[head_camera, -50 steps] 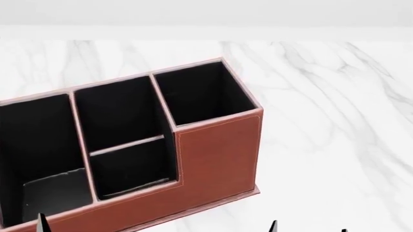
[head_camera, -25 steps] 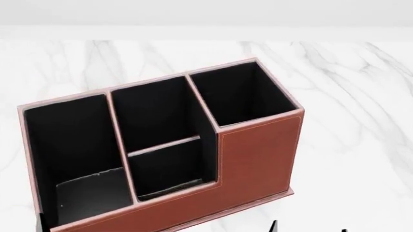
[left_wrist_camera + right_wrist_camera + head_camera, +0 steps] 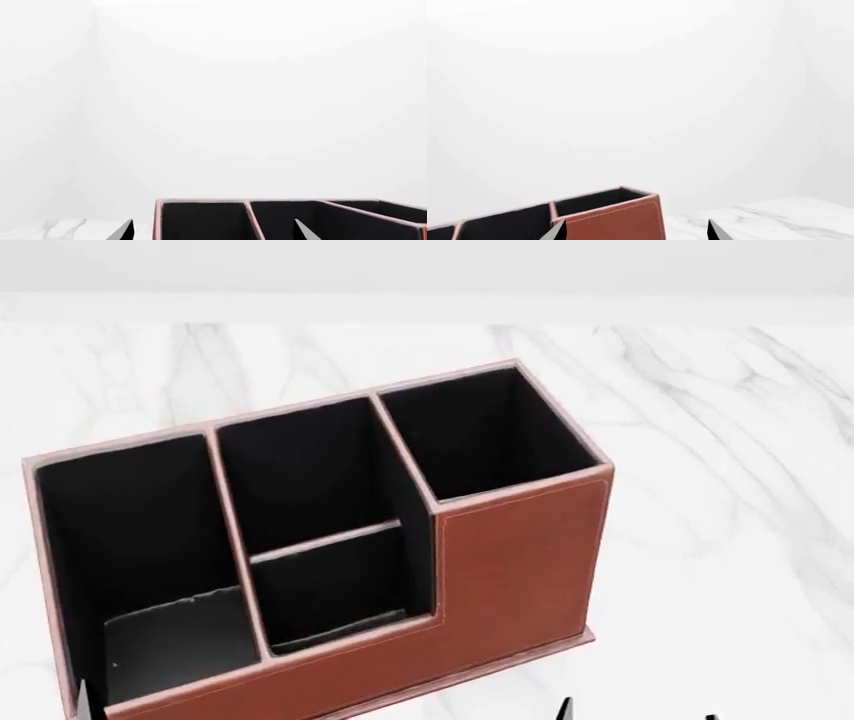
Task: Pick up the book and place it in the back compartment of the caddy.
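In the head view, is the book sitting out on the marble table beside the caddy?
No. Around the caddy only bare marble table shows; only the dark floor shows in its left cell.

caddy (image 3: 521,560) ahead; marble tabletop (image 3: 721,540) seemingly free rightward.

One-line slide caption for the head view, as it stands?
Four-cell reddish-brown caddy on a white marble table, gripper tips barely showing at the frame's bottom edge.
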